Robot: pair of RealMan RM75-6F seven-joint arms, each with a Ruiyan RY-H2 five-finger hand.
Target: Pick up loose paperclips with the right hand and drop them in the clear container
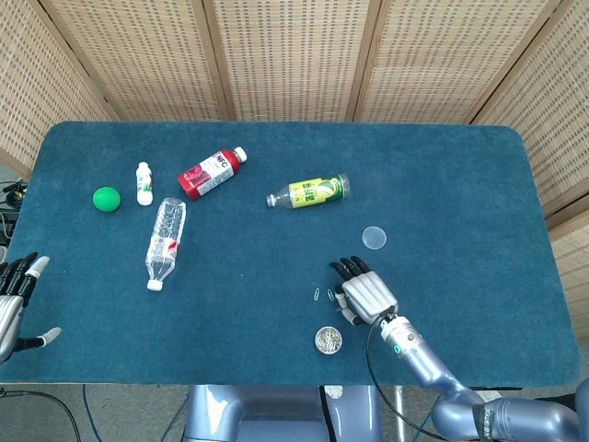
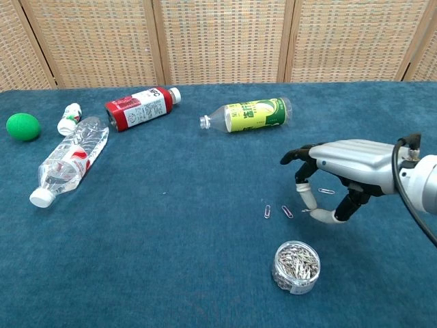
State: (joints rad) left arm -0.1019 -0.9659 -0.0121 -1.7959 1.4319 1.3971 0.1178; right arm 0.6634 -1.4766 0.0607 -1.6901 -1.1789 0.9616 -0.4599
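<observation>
We can make out dark lettering on the label of the red bottle (image 1: 212,172), roughly "NFC", though we cannot read it with certainty. The print on the green bottle (image 2: 254,113) is too small for us.

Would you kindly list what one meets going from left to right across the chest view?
Green ball → small white bottle → clear water bottle → red bottle → green-labelled bottle → clear container of paperclips → right hand.
</observation>
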